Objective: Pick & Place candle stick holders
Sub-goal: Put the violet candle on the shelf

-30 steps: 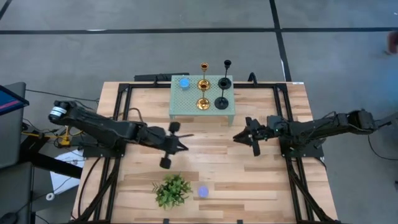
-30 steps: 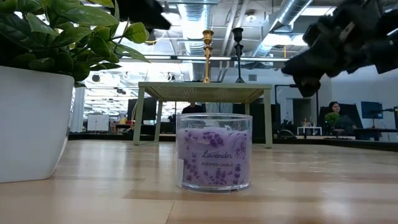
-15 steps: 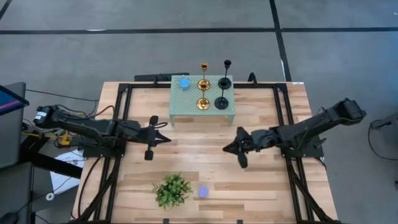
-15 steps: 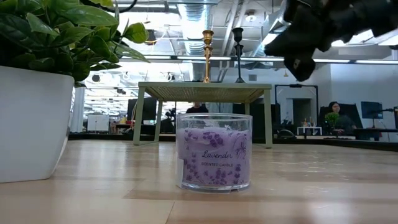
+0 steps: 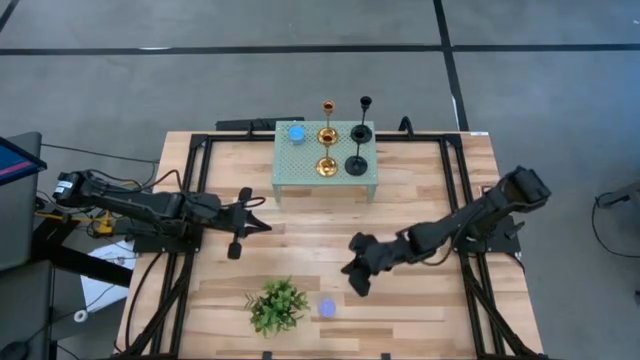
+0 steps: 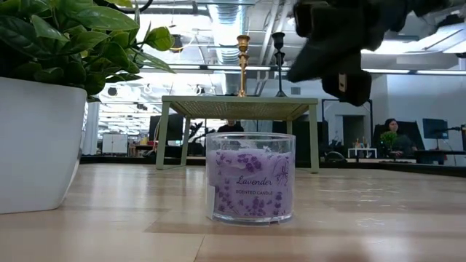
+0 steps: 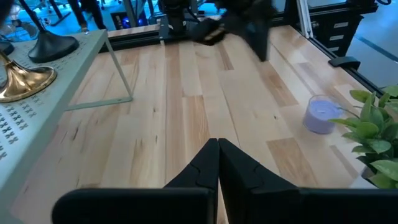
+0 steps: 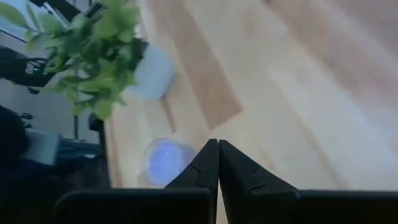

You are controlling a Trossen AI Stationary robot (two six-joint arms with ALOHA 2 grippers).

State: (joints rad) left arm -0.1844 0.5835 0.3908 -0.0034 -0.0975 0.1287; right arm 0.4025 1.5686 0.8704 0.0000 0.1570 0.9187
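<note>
Since a second ago the right gripper [image 5: 358, 272] has swung from mid-bench toward the near edge, and its fingers [image 8: 217, 163] have closed together on nothing; it now hangs above the wood just beside the purple candle [image 5: 326, 308] and the potted plant [image 5: 277, 306], both near the front edge. From it the right arm [image 5: 470, 222] stretches back to the bench's right side. In the low view that gripper is a dark shape above and behind the candle jar.

Over the same second the left gripper [image 5: 240, 222] has drawn back toward the left side; its fingers [image 7: 217, 168] are pressed together, empty, over bare wood left of centre, with the left arm [image 5: 130, 205] running out past the left edge.

All four candle stick holders stand upright on the small green stand [image 5: 300, 165] at the back edge: the gold holders [image 5: 327, 135] one behind the other, the black holders [image 5: 359, 135] likewise just to their right. A blue cylinder [image 5: 296, 132] sits at the stand's back left corner. Only the left gripper is near the stand.
</note>
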